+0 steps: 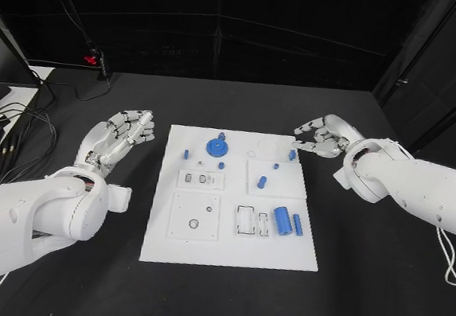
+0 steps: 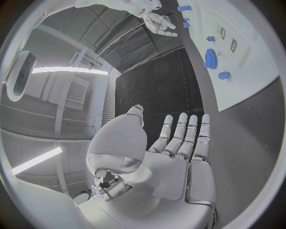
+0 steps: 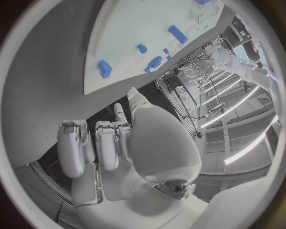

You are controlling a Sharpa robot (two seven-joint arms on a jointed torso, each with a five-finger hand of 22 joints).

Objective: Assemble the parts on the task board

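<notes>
Black bench point(image 1: 370, 292) is carrying the white task board point(image 1: 227, 242) at its middle. Left robot hand point(image 1: 121, 132) is hovering beside the board, fingers spread wide, holding nothing. Right robot hand point(image 1: 322, 137) is curling at the board's far corner; whether it holds anything, I cannot tell. Blue parts point(image 1: 283, 219) are lying on the board.

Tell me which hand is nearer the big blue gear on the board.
Left, by a small margin. The left hand hovers on its side just off the board's left edge, level with the blue gear. The right hand hovers by the board's far right corner, further from it.
</notes>
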